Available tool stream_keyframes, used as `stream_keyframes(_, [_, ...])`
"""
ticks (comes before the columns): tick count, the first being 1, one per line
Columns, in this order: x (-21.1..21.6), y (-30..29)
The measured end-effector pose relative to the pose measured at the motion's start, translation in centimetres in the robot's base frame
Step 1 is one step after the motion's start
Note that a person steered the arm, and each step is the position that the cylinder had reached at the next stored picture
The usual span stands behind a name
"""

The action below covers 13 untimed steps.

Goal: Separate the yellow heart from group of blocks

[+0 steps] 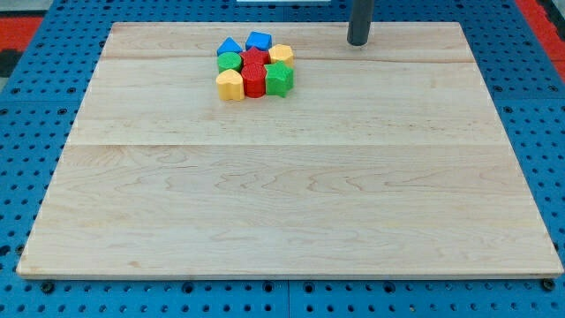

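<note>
The yellow heart (229, 85) lies at the lower left corner of a tight cluster of blocks near the view's top, touching a red block (254, 80) on its right and a green block (229, 63) above it. Other blocks in the cluster are a green block (279, 79), a second red block (254, 58), a yellow block (282, 55), a blue block (229, 46) and a second blue block (259, 40). My tip (357, 41) stands at the view's top, well to the right of the cluster, touching no block.
The wooden board (291, 194) lies on a blue perforated table (26, 132). The cluster sits close to the board's top edge.
</note>
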<state>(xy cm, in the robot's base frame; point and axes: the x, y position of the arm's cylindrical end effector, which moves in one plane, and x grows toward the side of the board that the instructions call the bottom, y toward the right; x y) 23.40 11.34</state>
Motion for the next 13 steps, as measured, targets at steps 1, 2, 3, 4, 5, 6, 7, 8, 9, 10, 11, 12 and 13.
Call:
stream_keyframes(1, [0.0,-0.4])
stream_keyframes(2, [-0.2,-3.5])
stream_keyframes(3, [2.6,-12.9])
stream_keyframes(4, [3.7,-15.8])
stream_keyframes(5, [3.2,-16.9])
stream_keyframes(6, [3.1,-20.5])
stream_keyframes(7, [3.4,-25.0])
stream_keyframes(8, [3.7,-20.0])
stream_keyframes(9, [3.9,-15.2])
stream_keyframes(10, [3.7,-9.5])
stream_keyframes(11, [7.3,-6.8])
stream_keyframes(12, [8.5,-11.5])
stream_keyframes(13, [8.4,-16.2])
